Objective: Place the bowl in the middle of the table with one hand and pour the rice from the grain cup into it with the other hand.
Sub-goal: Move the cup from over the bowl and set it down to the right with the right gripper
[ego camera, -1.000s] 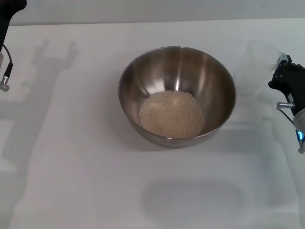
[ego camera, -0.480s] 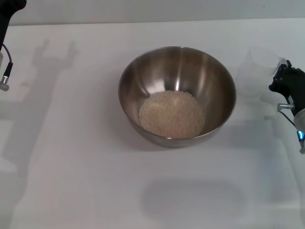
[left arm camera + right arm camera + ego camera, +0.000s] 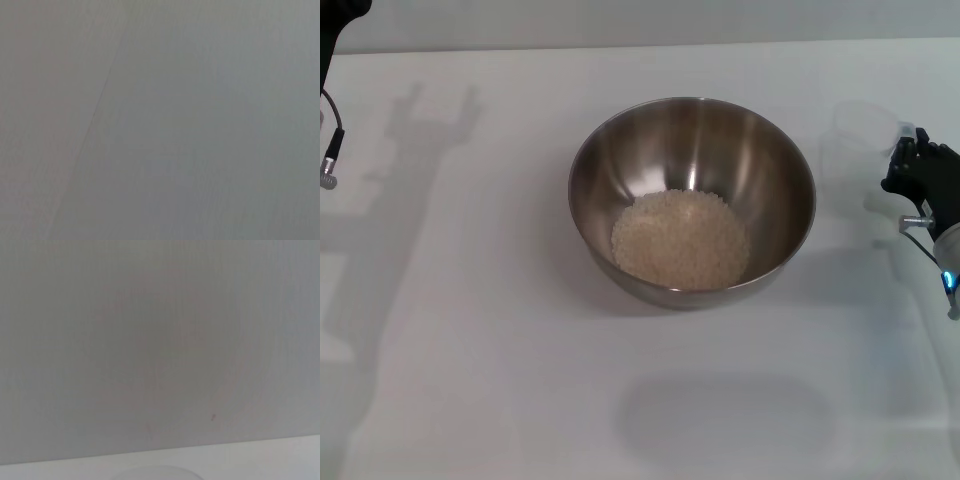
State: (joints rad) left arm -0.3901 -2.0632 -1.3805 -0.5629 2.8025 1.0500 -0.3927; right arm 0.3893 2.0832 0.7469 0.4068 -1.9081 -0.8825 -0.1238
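Note:
The steel bowl (image 3: 692, 150) stands in the middle of the white table (image 3: 470, 330). A heap of off-white rice (image 3: 680, 240) lies in its bottom. The clear grain cup (image 3: 858, 140) is upright to the right of the bowl, low over the table, and looks empty. My right gripper (image 3: 908, 160) is at the cup's right side and is shut on it. My left arm (image 3: 338, 20) is parked at the far left corner, away from the bowl. The wrist views show only plain grey and white surfaces.
The left arm's cable plug (image 3: 328, 172) hangs at the left edge. Shadows of the arms fall on the tabletop at the left and the front.
The right gripper has turned the grain cup from tilted to upright and lowered it a little toward the table beside the bowl. The bowl, the rice and the left arm have not moved.

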